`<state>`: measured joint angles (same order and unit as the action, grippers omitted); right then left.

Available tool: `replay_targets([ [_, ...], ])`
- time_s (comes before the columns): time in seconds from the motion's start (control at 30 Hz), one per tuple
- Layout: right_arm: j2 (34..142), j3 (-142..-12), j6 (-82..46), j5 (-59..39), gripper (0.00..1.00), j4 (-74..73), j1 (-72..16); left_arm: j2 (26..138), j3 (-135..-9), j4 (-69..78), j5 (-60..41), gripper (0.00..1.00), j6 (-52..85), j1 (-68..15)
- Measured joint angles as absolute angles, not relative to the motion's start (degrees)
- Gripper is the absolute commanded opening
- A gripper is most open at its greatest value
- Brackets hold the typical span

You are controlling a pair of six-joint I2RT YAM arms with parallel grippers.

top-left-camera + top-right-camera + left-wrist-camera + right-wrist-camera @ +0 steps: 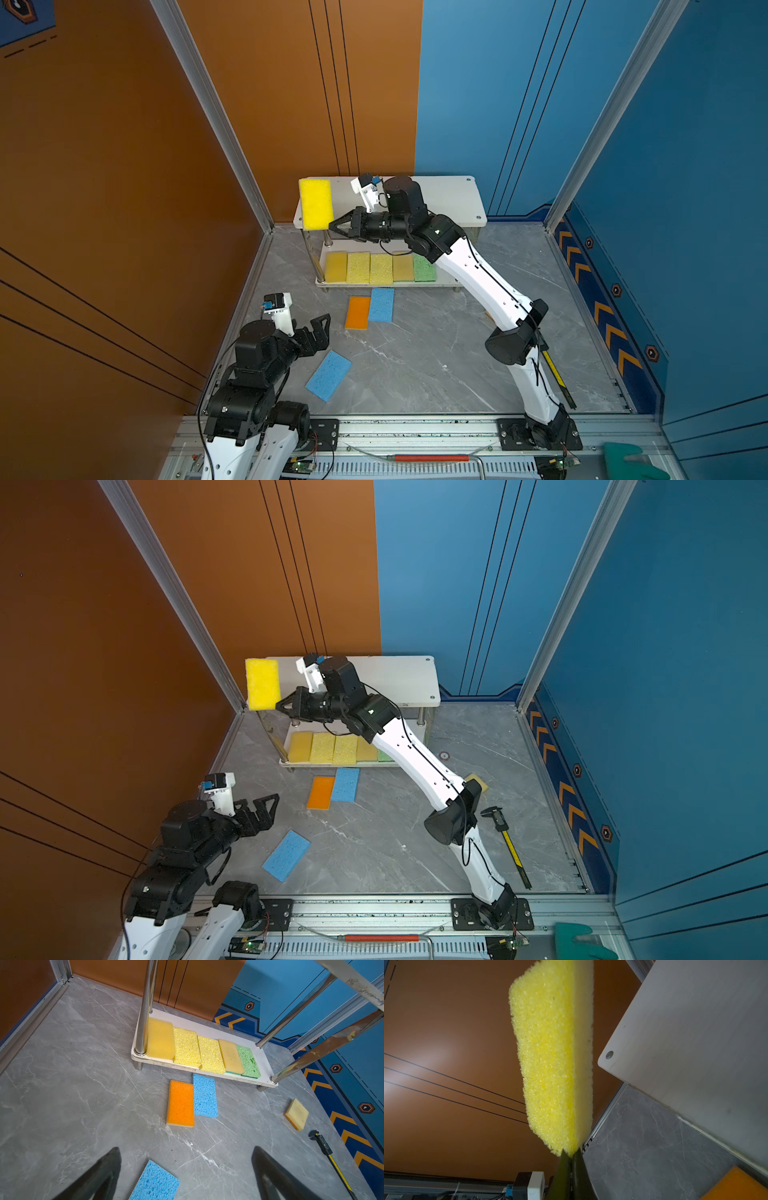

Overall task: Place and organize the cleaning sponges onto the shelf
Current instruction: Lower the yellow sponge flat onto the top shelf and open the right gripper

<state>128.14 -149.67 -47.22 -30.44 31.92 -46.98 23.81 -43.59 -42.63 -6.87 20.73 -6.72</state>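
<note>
Right pincer grips a yellow sponge near the shelf top

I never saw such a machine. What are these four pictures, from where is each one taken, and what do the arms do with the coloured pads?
These are two robot arms, mounted at the front edge of a grey table. Two pictures look down on the whole scene from above; the two others come from a camera on each arm's wrist. The right gripper is shut on a yellow sponge, held near one end of the shelf. The left gripper is open and empty. Five sponges lie in a row on the shelf's lower board. On the table lie an orange sponge with a blue sponge beside it, another blue sponge, a tan sponge and a measuring tool.
</note>
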Motion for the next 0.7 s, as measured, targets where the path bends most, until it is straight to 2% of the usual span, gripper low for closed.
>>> replay_targets([
  [0.2, 132.03, -149.75, -50.63, -30.94, 0.00, 30.85, -45.10, 23.66, -43.48, -43.00, -6.33, 0.98, 20.32, -7.20],
  [0.5, 132.29, -150.02, -54.41, -31.29, 0.00, 26.81, -43.48, 23.53, -43.38, -43.13, -6.15, 0.98, 20.32, -7.25],
  [0.57, 132.84, -150.47, -55.18, -31.29, 0.12, 25.80, -43.29, 23.53, -43.33, -43.13, -6.13, 0.98, 20.32, -7.42],
  [0.63, 133.23, -150.63, -55.61, -31.31, 0.29, 24.62, -43.16, 23.53, -43.27, -43.16, -6.13, 0.98, 20.32, -7.60],
  [0.7, 133.53, -150.82, -56.16, -31.35, 0.40, 23.94, -43.11, 23.53, -43.20, -43.13, -6.13, 0.98, 20.32, -7.62],
])
